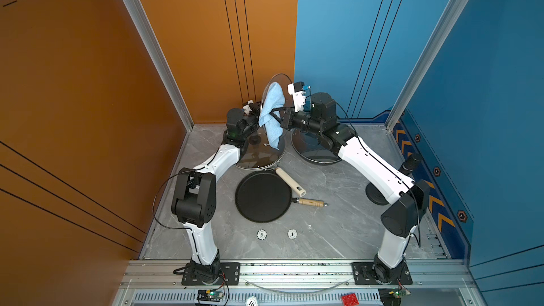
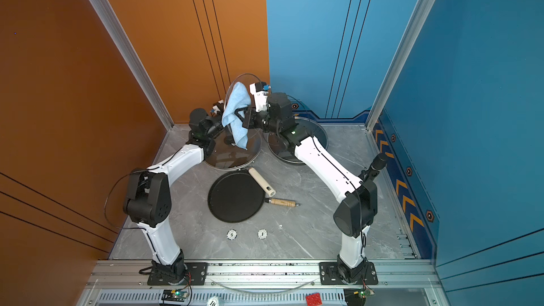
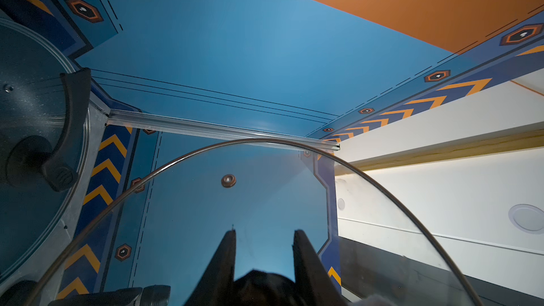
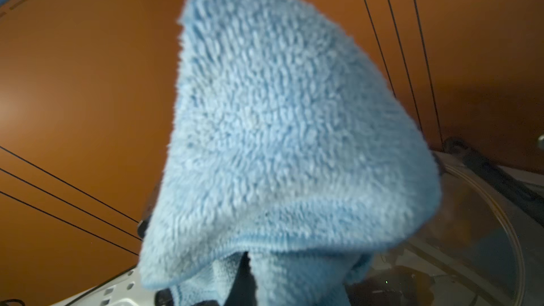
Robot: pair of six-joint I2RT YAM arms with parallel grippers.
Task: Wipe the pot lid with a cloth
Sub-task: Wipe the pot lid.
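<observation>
The pot lid is held upright above the far centre of the table. Its knob is clamped by the narrowly parted left gripper. The right arm is extended leftward, and the right gripper is fully closed on the cloth, which lies against the lid.

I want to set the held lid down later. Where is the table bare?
Largest bare patch: front right, between the black pan's wooden handle, the chips and the right arm. A narrow strip lies between chips and front rail. The back is crowded: another glass lid and a steel-rimmed pan sit there.
</observation>
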